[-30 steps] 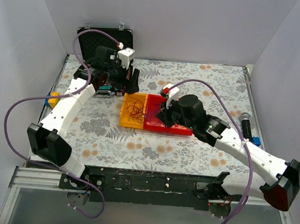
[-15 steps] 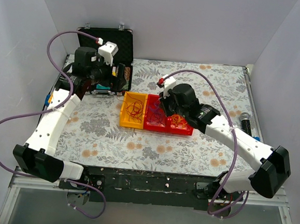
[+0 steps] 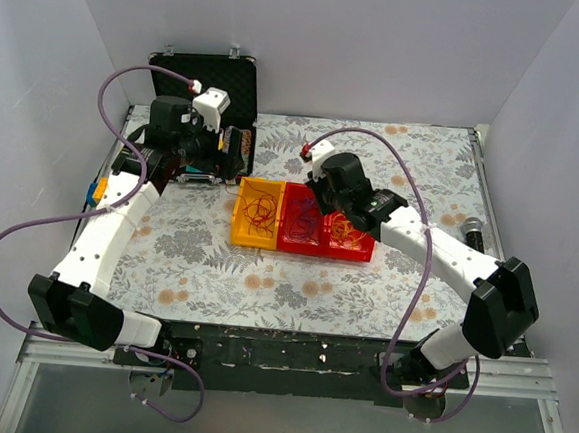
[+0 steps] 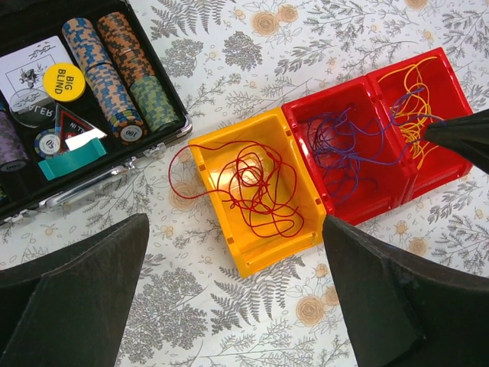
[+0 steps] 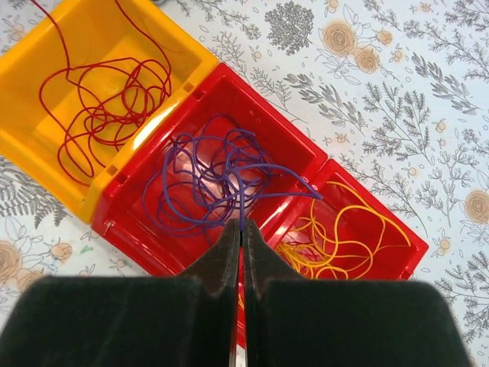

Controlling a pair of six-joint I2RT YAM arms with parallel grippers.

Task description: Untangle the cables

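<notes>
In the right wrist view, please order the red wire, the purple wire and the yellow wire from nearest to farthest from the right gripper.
From the right gripper:
1. purple wire: in the middle, one strand pinched at the tips.
2. yellow wire: lower right, close beside the tips.
3. red wire: upper left, farthest.

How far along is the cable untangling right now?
Mostly sorted: the red cable lies in the yellow bin, the yellow cable in the end red bin. In hand: the right tool is shut on the purple cable over the middle red bin. Remaining: one purple strand crosses into the yellow cable's bin; the left tool is open, empty.
</notes>
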